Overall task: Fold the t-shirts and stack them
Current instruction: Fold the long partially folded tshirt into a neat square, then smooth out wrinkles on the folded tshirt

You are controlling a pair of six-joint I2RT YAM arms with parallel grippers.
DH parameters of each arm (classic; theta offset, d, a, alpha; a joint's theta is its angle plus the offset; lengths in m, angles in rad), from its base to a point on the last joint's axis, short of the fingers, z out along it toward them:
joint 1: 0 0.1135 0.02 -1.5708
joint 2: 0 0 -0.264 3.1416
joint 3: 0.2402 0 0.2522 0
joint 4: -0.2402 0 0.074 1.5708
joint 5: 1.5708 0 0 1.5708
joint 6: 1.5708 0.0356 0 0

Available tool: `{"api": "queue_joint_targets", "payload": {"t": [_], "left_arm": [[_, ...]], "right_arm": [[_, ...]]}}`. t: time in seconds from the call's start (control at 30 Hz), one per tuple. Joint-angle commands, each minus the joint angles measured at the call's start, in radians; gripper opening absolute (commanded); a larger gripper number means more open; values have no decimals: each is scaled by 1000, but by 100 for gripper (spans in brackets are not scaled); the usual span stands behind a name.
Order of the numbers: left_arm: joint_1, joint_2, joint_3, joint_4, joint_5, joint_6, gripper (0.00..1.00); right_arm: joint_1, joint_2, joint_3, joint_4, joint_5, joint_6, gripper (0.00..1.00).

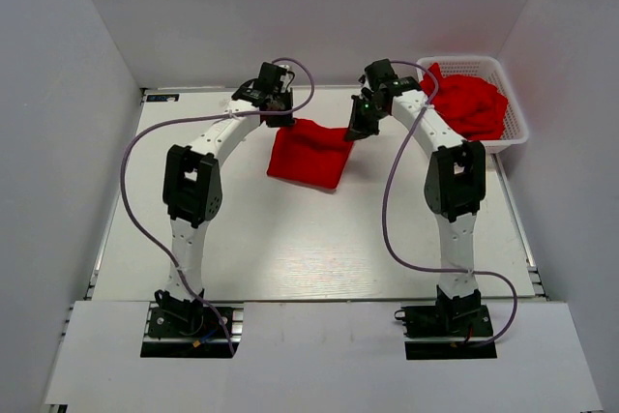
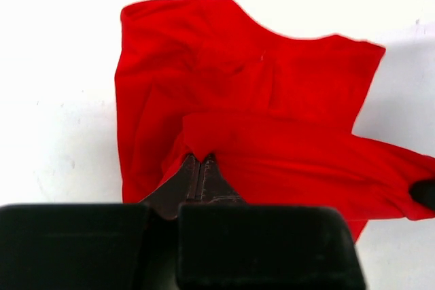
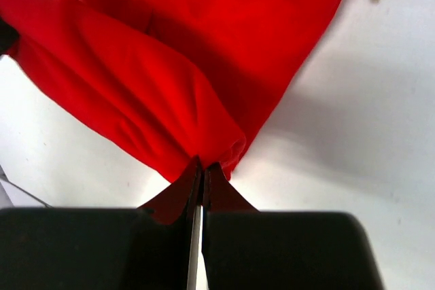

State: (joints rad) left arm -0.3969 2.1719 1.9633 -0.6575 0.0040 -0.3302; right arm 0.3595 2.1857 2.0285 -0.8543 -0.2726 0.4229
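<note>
One red t-shirt (image 1: 311,154) hangs stretched between my two grippers at the far middle of the table, its lower part resting on the tabletop. My left gripper (image 1: 284,120) is shut on its left upper edge; the left wrist view shows the cloth (image 2: 258,100) pinched at the closed tips (image 2: 200,157). My right gripper (image 1: 356,130) is shut on the right upper edge; the right wrist view shows the cloth (image 3: 170,66) bunched at the closed tips (image 3: 202,166). More red t-shirts (image 1: 471,103) lie heaped in the basket at the far right.
A white lattice basket (image 1: 515,121) stands at the far right corner of the white table (image 1: 290,239). White walls enclose the table on the left, the back and the right. Purple cables loop from both arms.
</note>
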Motion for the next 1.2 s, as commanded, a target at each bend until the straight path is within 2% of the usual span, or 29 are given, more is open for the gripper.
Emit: {"api": "queue_joint_targets", "payload": {"t": [0.0, 0.23, 0.27, 0.3, 0.33, 0.37, 0.4, 0.43, 0.47, 0.5, 0.63, 0.8, 0.87, 1.03, 1.17], "left_arm": [[19, 31, 62, 45, -4, 14, 0], [20, 86, 98, 163, -24, 39, 0], [20, 101, 98, 173, -24, 39, 0], [20, 111, 98, 173, -15, 39, 6], [20, 120, 124, 183, 7, 39, 21], [29, 129, 135, 183, 7, 39, 55], [29, 129, 146, 183, 7, 39, 74], [29, 129, 146, 183, 7, 39, 89], [29, 129, 146, 183, -2, 27, 96], [29, 129, 146, 183, -2, 26, 100], [29, 71, 124, 183, -22, 36, 100], [29, -4, 20, 206, -18, 112, 100], [29, -4, 8, 185, 36, 164, 100], [29, -4, -46, 223, 96, 207, 100], [29, 77, 27, 234, 21, 177, 100]], "right_arm": [[-28, 31, 47, 104, -51, 4, 0], [-71, 107, 55, 265, -135, 14, 0], [-76, 130, 53, 317, -157, 14, 7], [-88, 141, 56, 336, -171, 25, 12], [-91, 164, 68, 390, -187, 37, 24], [-94, 186, 94, 394, -198, 40, 41], [-105, 190, 107, 402, -223, 46, 90], [-108, 181, 117, 444, -223, 45, 90], [-109, 174, 121, 457, -229, 43, 90], [-110, 163, 118, 466, -223, 43, 90], [-110, 65, 98, 482, -159, -1, 90], [-102, -36, 26, 377, -112, -77, 90], [-94, -53, 15, 298, -134, -114, 90], [-60, -70, -65, 261, -148, -168, 90], [-42, -21, -39, 267, -204, -179, 90]]}}
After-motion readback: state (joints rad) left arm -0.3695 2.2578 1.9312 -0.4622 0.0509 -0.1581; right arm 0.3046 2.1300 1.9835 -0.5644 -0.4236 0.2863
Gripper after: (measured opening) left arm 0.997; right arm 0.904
